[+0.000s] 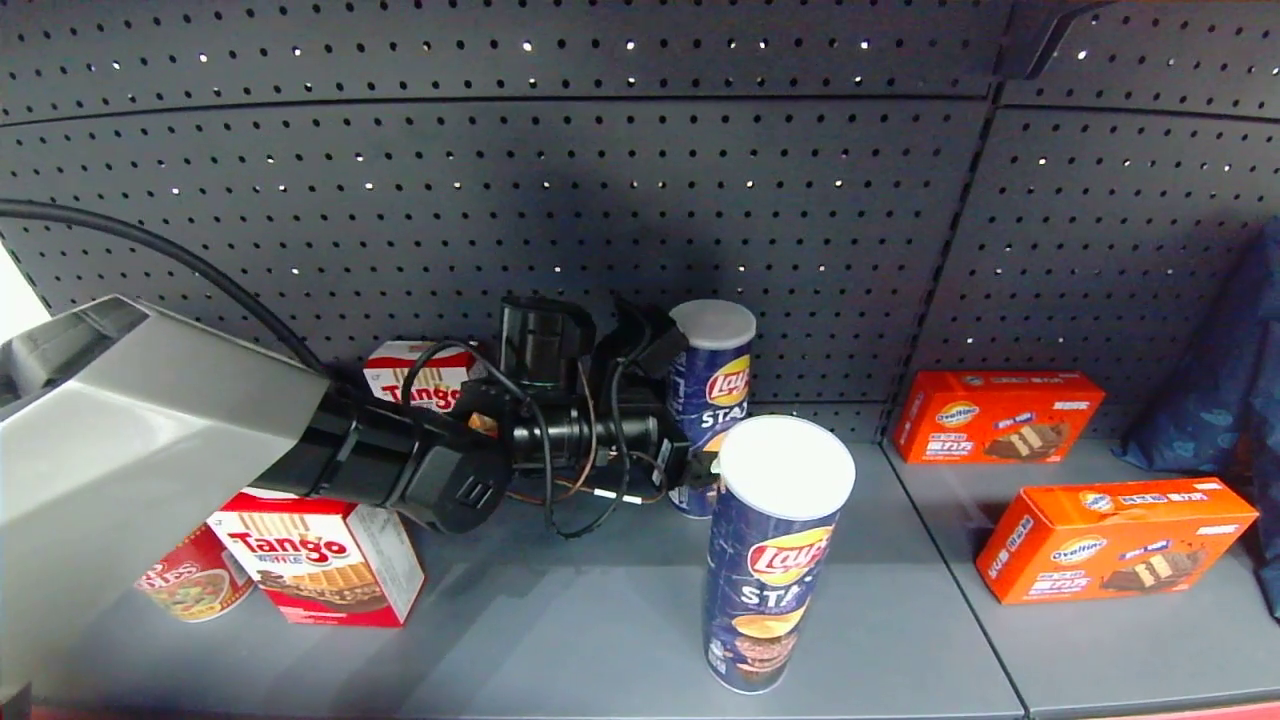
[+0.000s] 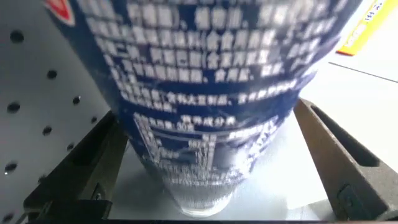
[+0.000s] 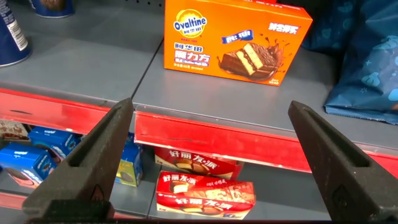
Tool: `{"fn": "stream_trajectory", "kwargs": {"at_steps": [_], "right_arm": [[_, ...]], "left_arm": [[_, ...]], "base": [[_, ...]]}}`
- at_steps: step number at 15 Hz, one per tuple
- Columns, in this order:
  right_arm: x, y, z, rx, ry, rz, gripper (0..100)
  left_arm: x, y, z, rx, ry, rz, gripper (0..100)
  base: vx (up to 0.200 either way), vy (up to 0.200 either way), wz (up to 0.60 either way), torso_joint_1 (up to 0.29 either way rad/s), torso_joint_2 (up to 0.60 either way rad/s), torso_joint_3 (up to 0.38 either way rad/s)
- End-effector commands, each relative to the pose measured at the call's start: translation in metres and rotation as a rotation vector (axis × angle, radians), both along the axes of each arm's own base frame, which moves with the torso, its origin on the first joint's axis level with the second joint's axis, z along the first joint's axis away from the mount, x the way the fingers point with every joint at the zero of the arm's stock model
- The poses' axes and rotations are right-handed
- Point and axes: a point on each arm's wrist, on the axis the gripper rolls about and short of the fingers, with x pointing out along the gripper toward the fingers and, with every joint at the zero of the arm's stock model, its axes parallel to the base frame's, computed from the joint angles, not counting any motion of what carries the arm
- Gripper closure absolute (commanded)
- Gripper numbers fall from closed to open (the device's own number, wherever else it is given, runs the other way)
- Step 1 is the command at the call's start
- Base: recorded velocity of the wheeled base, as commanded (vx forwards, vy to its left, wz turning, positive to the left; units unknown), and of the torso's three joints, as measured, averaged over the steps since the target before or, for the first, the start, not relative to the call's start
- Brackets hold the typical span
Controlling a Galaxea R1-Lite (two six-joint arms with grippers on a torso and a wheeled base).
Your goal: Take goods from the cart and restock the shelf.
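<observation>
A dark blue chips can (image 1: 711, 390) with a white lid stands upright at the back of the grey shelf (image 1: 560, 620), by the pegboard wall. My left gripper (image 1: 692, 440) is open, one finger on each side of the can's (image 2: 211, 93) lower half. A second chips can (image 1: 772, 560) stands upright nearer the front. My right gripper (image 3: 210, 109) is open and holds nothing. It hangs before the shelf's red front edge (image 3: 205, 134), facing an orange cake box (image 3: 233, 40).
Two red wafer boxes (image 1: 330, 565) (image 1: 425, 378) and a noodle cup (image 1: 195, 585) stand on both sides of the arm. Two orange cake boxes (image 1: 1000, 415) (image 1: 1115, 540) lie on the right bay beside a blue bag (image 1: 1220, 390). More boxed goods (image 3: 199, 186) fill the lower shelf.
</observation>
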Motion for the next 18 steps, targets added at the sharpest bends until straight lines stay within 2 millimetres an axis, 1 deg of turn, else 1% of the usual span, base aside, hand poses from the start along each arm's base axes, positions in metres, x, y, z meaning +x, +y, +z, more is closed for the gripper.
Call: {"fn": "stream_trajectory", "kwargs": {"at_steps": [1,3,4,5,6,8,9,12,18], "right_arm": [[0.000,0.000,0.000,-0.001,0.001,0.000,0],[0.000,0.000,0.000,-0.002,0.001,0.000,0],[0.000,0.000,0.000,-0.002,0.001,0.000,0],[0.000,0.000,0.000,-0.002,0.001,0.000,0],[0.000,0.000,0.000,-0.002,0.000,0.002,0],[0.000,0.000,0.000,-0.003,0.000,0.012,0],[0.000,0.000,0.000,-0.004,0.001,0.012,0],[0.000,0.000,0.000,-0.004,0.001,0.012,0],[0.000,0.000,0.000,-0.004,0.001,0.012,0]], "left_arm": [[-0.005,0.012,0.005,0.003,0.000,0.026,0],[-0.010,0.022,0.008,0.014,0.003,0.064,0],[-0.010,0.022,0.008,0.014,0.003,0.064,0],[-0.022,0.033,0.012,0.012,-0.015,0.102,0],[-0.025,0.035,0.011,0.020,-0.009,0.110,0],[-0.026,0.036,0.010,0.027,-0.005,0.125,0],[-0.026,0.037,0.013,0.022,-0.013,0.128,0],[-0.025,0.038,0.013,0.038,-0.020,0.200,0],[-0.022,0.038,0.015,0.035,-0.014,0.240,0]], "base": [[0.000,0.000,0.00,0.000,0.00,0.000],[0.000,0.000,0.00,0.000,0.00,0.000],[0.000,0.000,0.00,0.000,0.00,0.000],[0.000,0.000,0.00,0.000,0.00,0.000],[0.000,0.000,0.00,0.000,0.00,0.000],[0.000,0.000,0.00,0.000,0.00,0.000],[0.000,0.000,0.00,0.000,0.00,0.000],[0.000,0.000,0.00,0.000,0.00,0.000],[0.000,0.000,0.00,0.000,0.00,0.000]]}}
